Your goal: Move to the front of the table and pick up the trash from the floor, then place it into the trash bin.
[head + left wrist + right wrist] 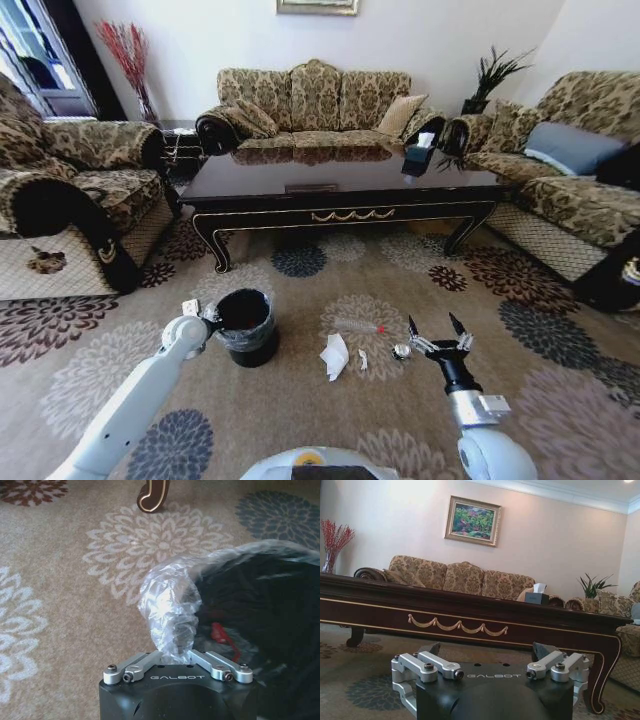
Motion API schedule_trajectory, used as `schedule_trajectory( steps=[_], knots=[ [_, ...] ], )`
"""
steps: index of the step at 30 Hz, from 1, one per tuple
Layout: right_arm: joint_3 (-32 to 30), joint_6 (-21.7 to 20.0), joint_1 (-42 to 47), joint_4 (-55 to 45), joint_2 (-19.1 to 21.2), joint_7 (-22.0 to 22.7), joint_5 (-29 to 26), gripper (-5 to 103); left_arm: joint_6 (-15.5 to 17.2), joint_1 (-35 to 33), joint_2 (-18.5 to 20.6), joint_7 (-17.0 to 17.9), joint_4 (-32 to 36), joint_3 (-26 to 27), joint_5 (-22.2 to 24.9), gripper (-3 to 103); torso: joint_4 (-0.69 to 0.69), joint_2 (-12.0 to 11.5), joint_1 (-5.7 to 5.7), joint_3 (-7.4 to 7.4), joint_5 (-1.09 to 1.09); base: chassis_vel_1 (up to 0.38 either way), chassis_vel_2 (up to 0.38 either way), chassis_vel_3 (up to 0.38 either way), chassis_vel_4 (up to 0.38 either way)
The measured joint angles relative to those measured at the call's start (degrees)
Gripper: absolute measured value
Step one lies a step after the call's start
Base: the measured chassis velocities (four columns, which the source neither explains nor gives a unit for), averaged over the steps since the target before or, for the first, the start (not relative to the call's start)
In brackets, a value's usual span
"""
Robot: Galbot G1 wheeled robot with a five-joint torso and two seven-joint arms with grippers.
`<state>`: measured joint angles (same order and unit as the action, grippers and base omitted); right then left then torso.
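Head view: the bottle (pixel 358 326) is laid crosswise, red cap toward the spread-fingered right gripper (pixel 440 331). The trash bin (pixel 245 325) liner is pinched by the left gripper (pixel 176 652).

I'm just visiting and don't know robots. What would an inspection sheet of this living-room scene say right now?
Surface: patterned floral carpet before the table.
Job's things: crumpled white paper, clear bottle with red cap, a shiny round bit and a small white scrap lie on the carpet; black trash bin stands to their left, liner over its rim.
Clutter: tissue box on the table.
Grippers: left gripper shut on the bin's liner bag; right gripper open, held well above the carpet.
Cables: nothing seen.
Surroundings: patterned sofas, wall painting, potted plant, red twigs in a vase.
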<state>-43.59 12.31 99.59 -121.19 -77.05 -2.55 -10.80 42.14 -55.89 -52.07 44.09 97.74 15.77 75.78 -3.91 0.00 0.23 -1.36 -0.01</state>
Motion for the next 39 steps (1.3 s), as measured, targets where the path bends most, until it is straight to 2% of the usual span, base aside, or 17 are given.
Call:
schedule_trajectory(
  steps=[10,13,16,20,23,28,35,36,39],
  knots=[
    [0.1,-1.6,-1.1,1.1,1.2,1.6,-0.6,100,0.1,-3.8,4.9,0.7,6.6,3.1,2.5,1,-0.01,0.0,0.00,0.01,0.01,0.000,0.000,0.000,0.000],
    [0.4,-4.4,-2.1,3.3,2.3,3.3,-1.2,100,0.1,-5.3,7.3,0.7,8.2,4.1,4.0,1,0.01,0.0,0.00,0.01,0.00,0.000,0.000,0.000,0.000],
    [1.3,-6.7,-2.9,6.4,3.1,4.4,-1.5,100,0.1,-6.2,7.9,0.8,8.8,4.7,4.4,1,0.00,0.0,0.00,0.01,0.02,0.000,0.000,0.000,0.000],
    [3.3,-9.6,-6.2,12.1,4.7,5.5,-6.3,100,0.1,-7.4,7.9,0.8,10.2,5.4,4.9,1,-0.02,0.0,0.00,0.01,0.02,0.000,0.000,0.000,0.000],
    [5.0,-11.1,-10.5,16.4,7.0,5.9,-10.5,100,0.1,-8.7,7.9,1.2,11.7,5.9,5.2,1,0.01,0.0,0.00,0.00,0.02,0.000,0.000,0.000,0.000],
    [7.6,-12.3,-15.0,23.6,9.5,5.9,-13.5,100,0.0,-10.8,7.7,1.5,13.8,7.4,5.5,1,0.01,0.0,0.00,0.00,0.01,0.000,0.000,0.000,0.000],
    [9.3,-12.8,-19.4,33.0,7.6,6.7,-17.3,100,0.0,-14.1,7.9,1.5,15.6,9.6,5.5,1,-0.01,0.0,0.00,0.01,0.02,0.000,0.000,0.000,0.000],
    [10.5,-14.7,-22.4,36.3,6.3,8.0,-21.5,100,0.0,-15.5,7.9,1.5,16.5,10.5,5.5,1,0.01,0.0,0.00,0.01,0.00,0.000,0.000,0.000,0.000],
    [11.1,-14.9,-23.8,38.6,5.8,8.1,-21.8,100,0.0,-16.2,7.9,1.5,17.0,10.9,5.5,1,0.00,0.0,0.00,0.01,0.01,0.000,0.000,0.000,0.000]
  ],
)
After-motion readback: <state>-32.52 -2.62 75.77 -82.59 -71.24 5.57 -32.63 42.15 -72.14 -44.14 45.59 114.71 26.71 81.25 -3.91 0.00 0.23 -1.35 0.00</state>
